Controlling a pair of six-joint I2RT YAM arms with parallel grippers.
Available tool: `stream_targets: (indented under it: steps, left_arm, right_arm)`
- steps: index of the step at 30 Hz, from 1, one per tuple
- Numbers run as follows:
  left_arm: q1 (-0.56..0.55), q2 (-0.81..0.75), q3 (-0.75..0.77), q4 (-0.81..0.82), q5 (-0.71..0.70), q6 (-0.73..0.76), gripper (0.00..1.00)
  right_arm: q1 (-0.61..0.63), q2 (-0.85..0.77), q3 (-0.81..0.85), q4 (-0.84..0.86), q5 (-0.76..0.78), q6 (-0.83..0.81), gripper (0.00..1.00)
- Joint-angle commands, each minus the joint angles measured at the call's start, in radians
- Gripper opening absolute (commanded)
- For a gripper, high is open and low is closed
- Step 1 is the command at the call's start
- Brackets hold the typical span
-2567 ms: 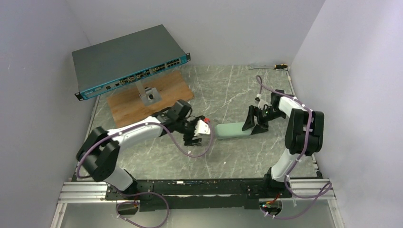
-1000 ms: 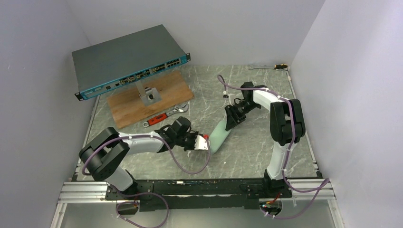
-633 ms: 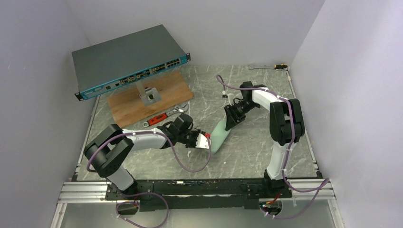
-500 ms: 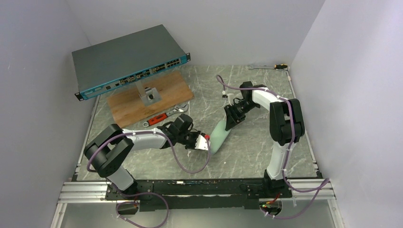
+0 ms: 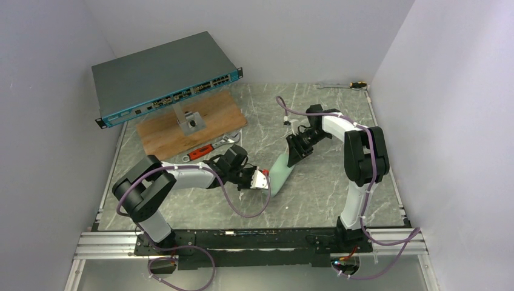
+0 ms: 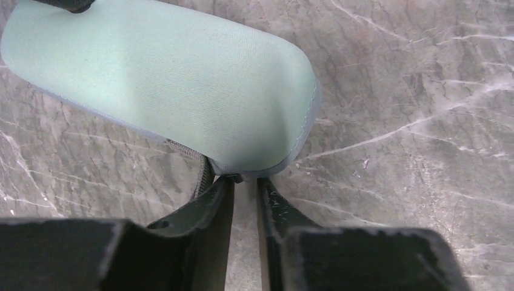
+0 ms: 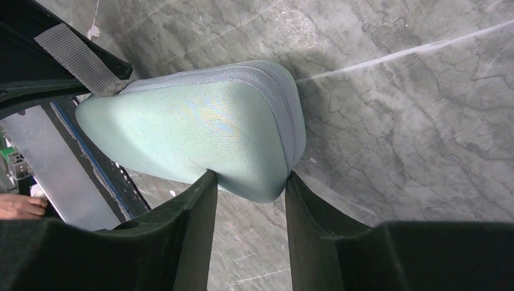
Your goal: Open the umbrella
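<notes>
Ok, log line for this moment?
left gripper: closing at sleeve end | right gripper: clamped on other end | umbrella: in the sleeve

right tool point(image 5: 296, 155) has swung the mint sleeve point(image 5: 279, 175) from crosswise to diagonal.

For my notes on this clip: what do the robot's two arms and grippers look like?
Both the left arm and the right arm are white shells with black joints, each trailed by a loose purple cable. The left gripper and right gripper are black and taper to narrow tips; the left carries a white block with a red spot.
</notes>
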Motion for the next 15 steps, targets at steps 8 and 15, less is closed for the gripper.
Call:
stream_targets:
  steps: [8,15]
  left_arm:
    - [-0.004,-0.044,-0.006,0.011,0.053,-0.065,0.0]
    - [-0.051,-0.11,-0.101,-0.028,0.015,-0.089,0.0]
  right_arm:
    - [0.016,0.02,-0.056,0.109,0.138,-0.03,0.33]
    - [-0.043,0.013,-0.097,0.118,0.141,0.01,0.32]
